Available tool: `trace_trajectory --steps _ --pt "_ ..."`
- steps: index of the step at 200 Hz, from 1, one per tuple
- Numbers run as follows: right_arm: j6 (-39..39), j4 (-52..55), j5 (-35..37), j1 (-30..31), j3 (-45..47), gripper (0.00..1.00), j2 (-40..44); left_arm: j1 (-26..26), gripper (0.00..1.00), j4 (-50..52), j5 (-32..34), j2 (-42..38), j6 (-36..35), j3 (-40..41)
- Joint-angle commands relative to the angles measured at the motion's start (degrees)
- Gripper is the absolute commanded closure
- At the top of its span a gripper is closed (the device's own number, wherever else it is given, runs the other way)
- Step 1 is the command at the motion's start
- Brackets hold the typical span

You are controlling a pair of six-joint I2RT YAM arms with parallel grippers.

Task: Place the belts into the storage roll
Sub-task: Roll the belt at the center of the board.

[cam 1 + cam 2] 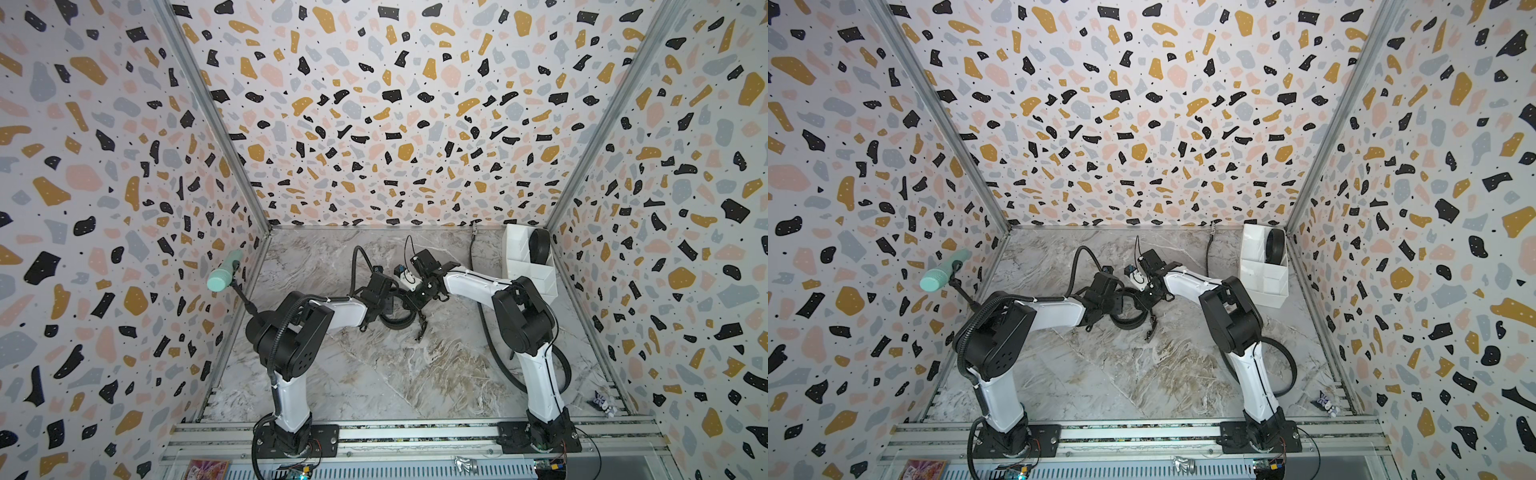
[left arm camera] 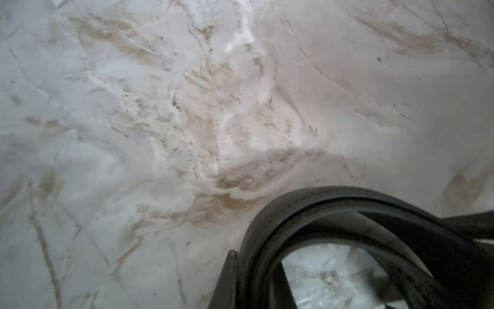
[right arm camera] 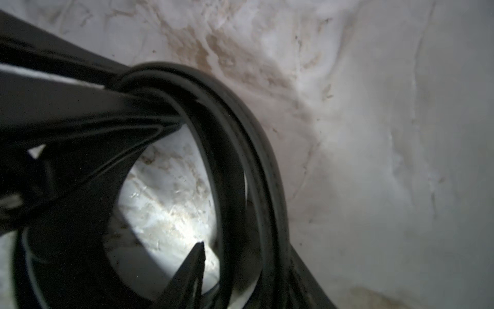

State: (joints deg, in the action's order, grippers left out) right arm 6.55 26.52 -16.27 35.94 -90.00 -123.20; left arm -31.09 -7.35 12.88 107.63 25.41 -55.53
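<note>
Wide black coiled belt [image 1: 395, 326] lies mid marble counter [image 1: 374, 374]. The left fingers [image 2: 230, 273] pinch its wall; the right fingers [image 3: 199, 256] stand apart, astride it. Advice: lift level and keep the coil tight toward the white divided plastic box [image 1: 517, 249].

Both wrist views cut off the blurred coiled belt [image 2: 334, 199] at the frame edge.

Three belts [image 1: 397, 325] [image 1: 539, 245] [image 1: 471, 251], one storage roll [image 1: 528, 270], two arms [image 1: 291, 332] [image 1: 523, 320], one mint cylinder [image 1: 222, 276]

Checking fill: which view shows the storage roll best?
A top view: the storage roll shows clearly in the far right corner, a coiled belt in one cell. Both top views match; neither wrist view shows it.
</note>
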Motion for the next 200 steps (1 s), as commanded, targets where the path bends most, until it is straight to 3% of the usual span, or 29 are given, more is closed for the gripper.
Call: trace_trajectory --steps 1,55,200 --pt "-5.27 4.7 -4.99 -1.03 5.54 0.5 5.29 0.18 0.95 0.98 6.6 0.78 3.65 1.98" --pt "-11.95 -3.8 -11.55 -2.93 13.94 0.36 11.94 -1.34 0.95 2.68 7.61 2.58 2.98 -0.81" --pt "-8.51 0.24 -4.03 -5.18 8.49 0.37 9.42 -1.34 0.97 4.3 7.29 3.04 2.32 -1.93"
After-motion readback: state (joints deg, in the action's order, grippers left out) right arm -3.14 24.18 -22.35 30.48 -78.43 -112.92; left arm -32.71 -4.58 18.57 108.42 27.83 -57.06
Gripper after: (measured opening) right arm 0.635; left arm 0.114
